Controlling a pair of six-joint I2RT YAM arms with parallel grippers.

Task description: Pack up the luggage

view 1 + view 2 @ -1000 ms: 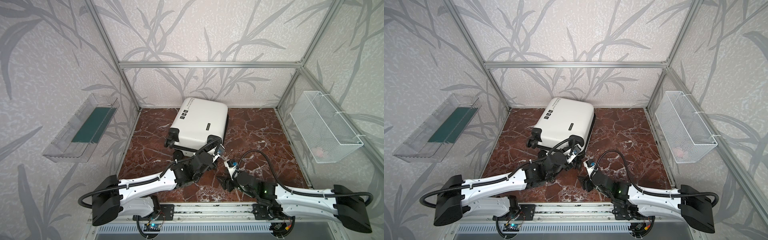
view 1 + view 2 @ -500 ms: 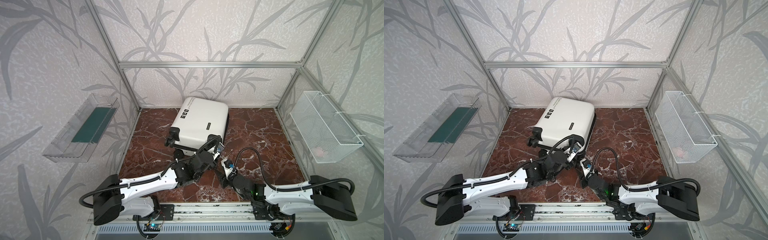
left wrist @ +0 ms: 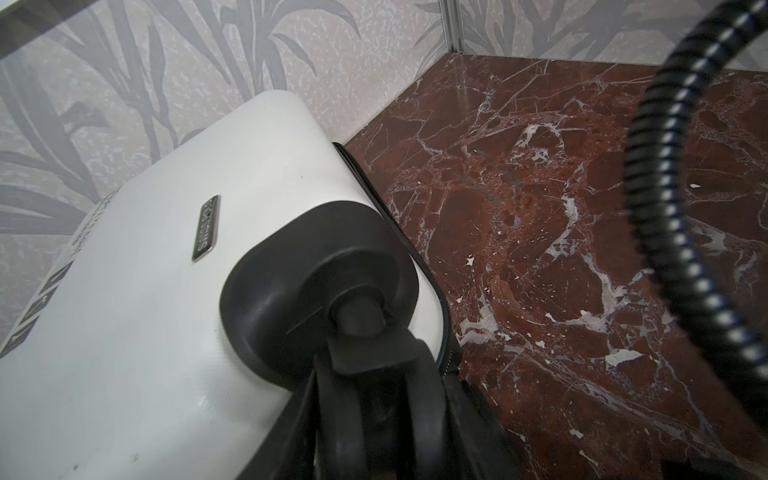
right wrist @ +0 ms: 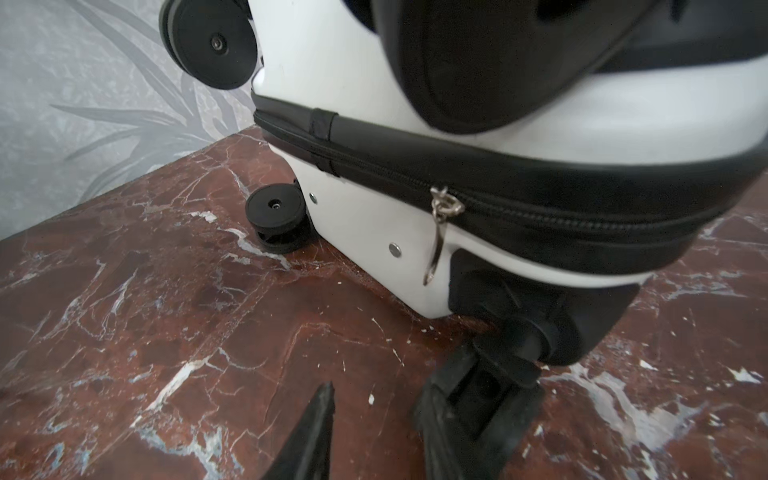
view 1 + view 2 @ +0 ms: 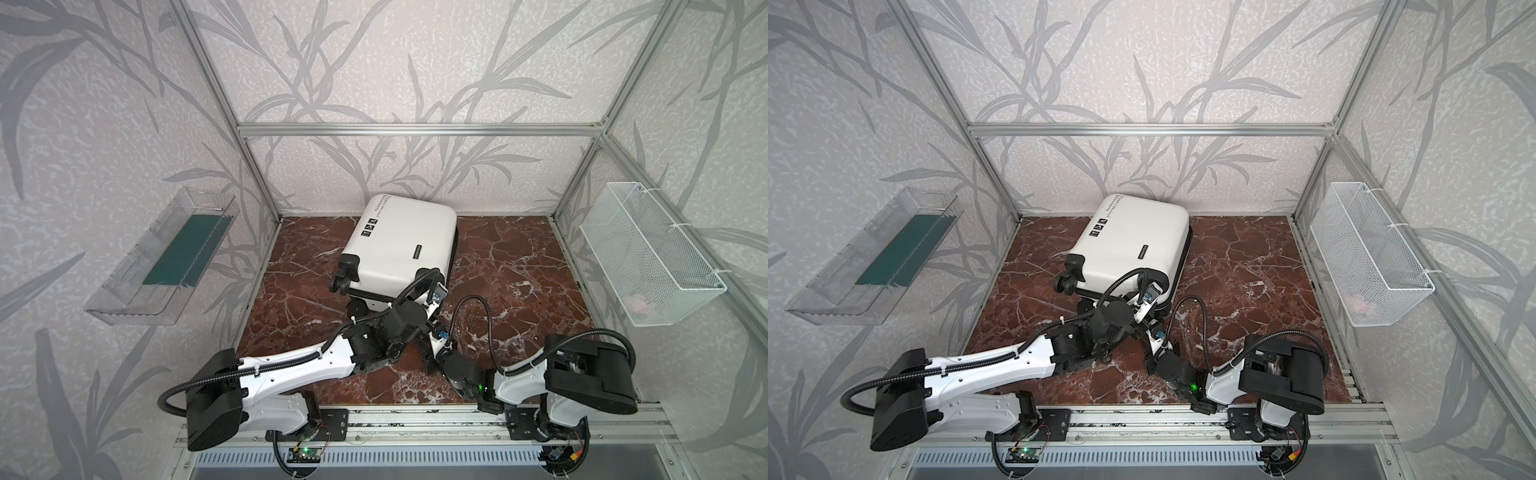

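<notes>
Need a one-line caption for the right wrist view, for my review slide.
Right gripper, jaws apart, near the marble floor, facing the luggage zipper pull and a caster wheel.

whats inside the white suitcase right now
Its inside cannot be seen: the luggage lies with both shell halves together, the black zipper band running between them. Only its white outside and black wheels show.

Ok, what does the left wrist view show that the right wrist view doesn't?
Only the left wrist view: the brand badge on the suitcase shell and a black corrugated cable. Only the right wrist view: the zipper pull, a rivet, and a wheel on the marble floor. Both: the white suitcase, its black zipper band, the marble floor, the leaf-patterned wall.
</notes>
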